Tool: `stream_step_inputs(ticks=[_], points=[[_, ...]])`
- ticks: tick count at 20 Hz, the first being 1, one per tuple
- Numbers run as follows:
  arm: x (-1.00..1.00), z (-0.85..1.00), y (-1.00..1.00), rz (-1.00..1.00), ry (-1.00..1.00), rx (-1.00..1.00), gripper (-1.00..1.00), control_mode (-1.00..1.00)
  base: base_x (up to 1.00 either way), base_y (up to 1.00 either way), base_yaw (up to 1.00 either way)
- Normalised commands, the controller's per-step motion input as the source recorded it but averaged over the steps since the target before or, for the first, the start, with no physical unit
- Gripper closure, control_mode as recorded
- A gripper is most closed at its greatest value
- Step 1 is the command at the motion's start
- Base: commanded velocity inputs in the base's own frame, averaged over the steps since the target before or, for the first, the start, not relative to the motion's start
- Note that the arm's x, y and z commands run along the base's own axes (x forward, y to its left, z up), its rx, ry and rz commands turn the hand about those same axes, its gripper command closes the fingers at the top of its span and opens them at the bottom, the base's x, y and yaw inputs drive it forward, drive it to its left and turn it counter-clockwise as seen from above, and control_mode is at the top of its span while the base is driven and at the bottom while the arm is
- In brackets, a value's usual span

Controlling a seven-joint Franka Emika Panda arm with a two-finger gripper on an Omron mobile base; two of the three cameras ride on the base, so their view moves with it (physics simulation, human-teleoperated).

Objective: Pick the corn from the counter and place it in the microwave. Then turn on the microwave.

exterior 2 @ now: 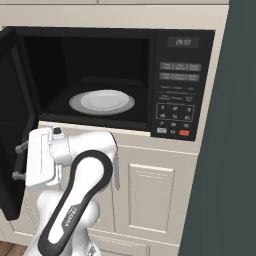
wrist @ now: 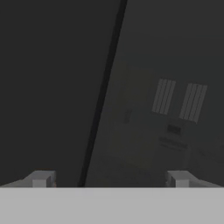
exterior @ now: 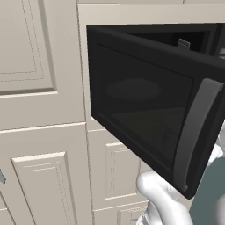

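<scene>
Microwave: large black built-in microwave (exterior 2: 150,80) set in cream panelled cabinetry (exterior 2: 150,195), its dark glass door (exterior: 145,114) with a long curved grey handle (exterior: 197,132) swung wide open to the left.
Inside: round white plate (exterior 2: 102,101) lying on the middle of the microwave floor, nothing on it.
Keypad: on the right side, with a red button (exterior 2: 184,133) at the bottom.
Gripper: two-finger gripper (wrist: 109,179) spread wide, holding nothing, facing the inner side of the door at close range.
Corn: cannot tell where it is.

One microwave (exterior 2: 120,80) stands open, with one white plate (exterior 2: 102,101) inside it, one red button (exterior 2: 184,133) on its keypad, one grey handle (exterior: 195,132) on its door.
</scene>
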Motion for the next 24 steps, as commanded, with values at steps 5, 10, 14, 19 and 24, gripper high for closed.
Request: stream_step_inputs(ticks=[5, 10, 14, 19, 24], points=[[-0.02, -0.07, 0.18, 0.0, 0.0, 0.04, -1.0, -1.0, 0.0, 0.0, 0.0], [-0.01, -0.07, 0.21, 0.0, 0.0, 0.02, -1.0, -1.0, 0.0, 0.0, 0.0], [-0.02, -0.08, 0.22, 0.0, 0.0, 0.02, -1.0, -1.0, 0.0, 0.0, 0.0], [-0.06, -0.09, 0.23, 0.0, 0.0, 0.02, -1.0, -1.0, 0.0, 0.0, 0.0], [-0.09, -0.09, 0.23, 0.0, 0.0, 0.02, -1.0, -1.0, 0.0, 0.0, 0.0]])
